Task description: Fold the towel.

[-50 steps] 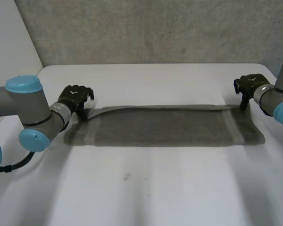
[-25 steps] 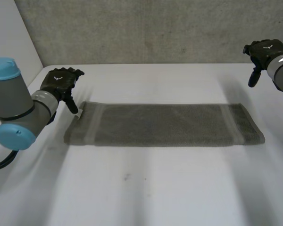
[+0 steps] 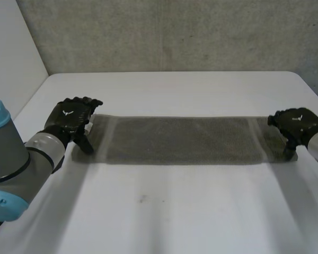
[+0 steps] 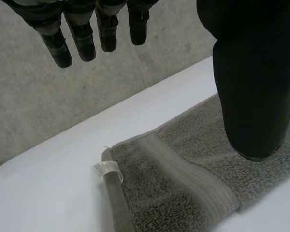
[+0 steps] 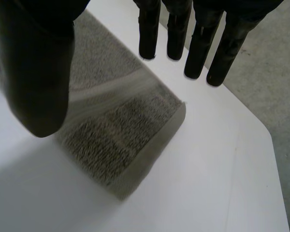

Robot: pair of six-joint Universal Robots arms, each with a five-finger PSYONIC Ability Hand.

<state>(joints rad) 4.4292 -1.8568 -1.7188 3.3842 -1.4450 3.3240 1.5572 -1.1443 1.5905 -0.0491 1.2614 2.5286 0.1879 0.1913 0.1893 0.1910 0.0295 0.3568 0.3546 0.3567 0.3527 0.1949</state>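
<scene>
Towel (image 3: 185, 140), grey, lies flat as a long narrow strip across mid bench (image 3: 164, 211). In head view its long axis runs 9 to 3 o'clock, w/ a paler band (image 4: 183, 169) crossing it near each short end. L hand (image 3: 70, 120) is at the towel's 9 o'clock end, fingers straight and set wide from the thumb, holding nothing. In L wrist view the thumb hangs over the cloth near the band and the fingers reach out past the far edge; can't tell if the thumb touches the cloth. A small white label (image 4: 105, 167) sticks out at the towel corner there. R hand (image 3: 296, 124) is at the 3 o'clock end, also spread wide, fingers straight, nothing held. In R wrist view its thumb is over the cloth, its fingertips are above bare bench past the towel's far edge, and the towel's short end lies below betw. them. Grey concrete wall (image 3: 175, 32) stands behind the bench at 12 o'clock.
</scene>
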